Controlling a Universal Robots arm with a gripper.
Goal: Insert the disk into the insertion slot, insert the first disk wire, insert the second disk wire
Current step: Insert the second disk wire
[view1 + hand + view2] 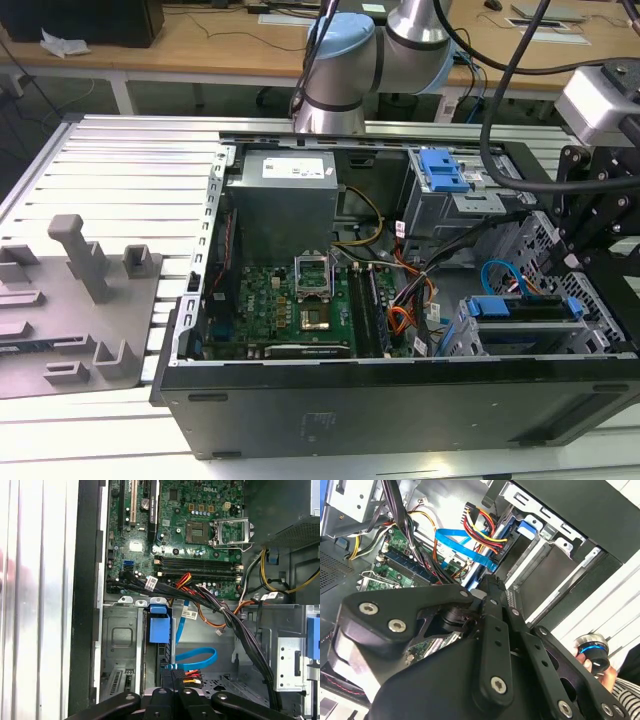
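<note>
Power supply box: grey, at about 10 o'clock inside the open case in the exterior view.
Motherboard: green, at 6 o'clock from the power supply box.
Second disk wire: thin light-blue flat cable, looped, at about 11 o'clock from the disk in the exterior view. In the first wrist view its loop lay just beside the disk's rear end.
Disk: sat inside the insertion slot, with its blue frame showing. Its width ran along the 9-to-3 o'clock line of the exterior view.
Insertion slot: grey perforated cage at 4 o'clock in the case, occupied by the disk.
First disk wire: black connector with red, yellow and black leads, at the disk's rear edge, right at the gripper's tips.
Gripper: fingers pressed together. They did not pinch the connector; whether they bore against it could not be told.
Wrist assembly: stood at about 2 o'clock from the disk in the exterior view.
Governing relation: the connector lay directly ahead of the gripper's tips, in line with the disk's long axis.
</note>
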